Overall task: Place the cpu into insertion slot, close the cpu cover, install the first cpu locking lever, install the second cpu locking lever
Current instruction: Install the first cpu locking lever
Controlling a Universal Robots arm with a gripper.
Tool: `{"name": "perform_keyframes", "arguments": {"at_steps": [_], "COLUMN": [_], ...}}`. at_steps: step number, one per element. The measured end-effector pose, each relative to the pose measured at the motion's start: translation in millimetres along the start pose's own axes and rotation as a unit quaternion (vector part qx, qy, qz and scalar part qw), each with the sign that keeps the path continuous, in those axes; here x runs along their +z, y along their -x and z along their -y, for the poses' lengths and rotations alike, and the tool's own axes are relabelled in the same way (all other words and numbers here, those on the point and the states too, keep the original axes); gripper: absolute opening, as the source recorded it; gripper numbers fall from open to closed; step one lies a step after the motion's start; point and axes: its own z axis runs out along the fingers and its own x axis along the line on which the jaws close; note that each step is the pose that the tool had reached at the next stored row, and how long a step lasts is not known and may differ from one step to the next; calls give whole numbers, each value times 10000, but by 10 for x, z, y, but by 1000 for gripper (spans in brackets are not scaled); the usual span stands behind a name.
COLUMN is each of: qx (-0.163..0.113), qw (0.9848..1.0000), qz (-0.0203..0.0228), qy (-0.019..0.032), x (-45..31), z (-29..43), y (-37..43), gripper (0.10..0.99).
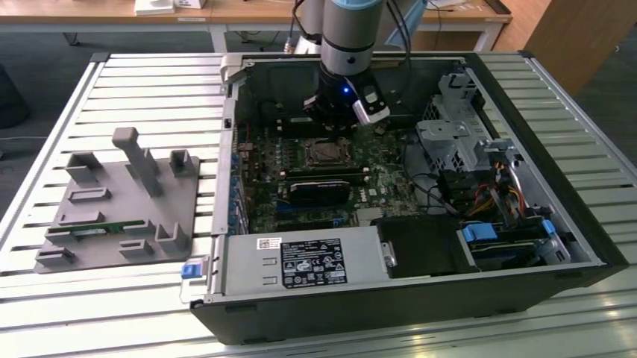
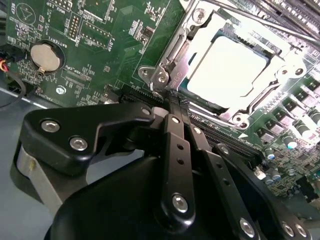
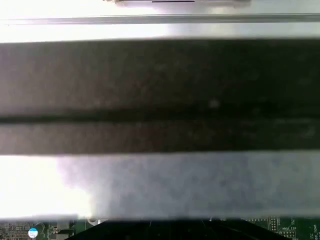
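Observation:
The cpu (image 2: pixel 225 65), a square chip with a bright silvery top, lies flat in its socket on the green motherboard. The cpu cover (image 2: pixel 172 55), a silvery metal frame, lies down around it. A thin metal lever rod (image 2: pixel 260 22) runs along the socket's far side. My gripper (image 2: pixel 172 97) is shut, its black fingertips pressed together at the socket's corner, and I see nothing between them. In the exterior view the gripper (image 1: pixel 333 119) hangs inside the open computer case just behind the cpu (image 1: pixel 324 153).
A black module (image 1: pixel 321 188) lies just in front of the socket. The case walls (image 1: pixel 234 112), drive cages (image 1: pixel 453 138) and power supply (image 1: pixel 298 261) surround the board. A grey fixture plate (image 1: pixel 119 201) sits at the exterior view's left. A coin battery (image 2: pixel 44 55) sits near the gripper.

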Motion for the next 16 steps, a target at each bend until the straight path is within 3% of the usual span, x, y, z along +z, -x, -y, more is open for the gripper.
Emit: {"name": "perform_keyframes", "arguments": {"at_steps": [2, 4, 16], "qx": [1, 0, 0], "qw": [10000, 10000, 10000], "qz": [-1, -1, -1], "qy": [-1, -1, -1], "x": [-85, -115, -119], "z": [-10, -13, 31], "y": [0, 0, 2], "gripper": [106, 106, 106]}}
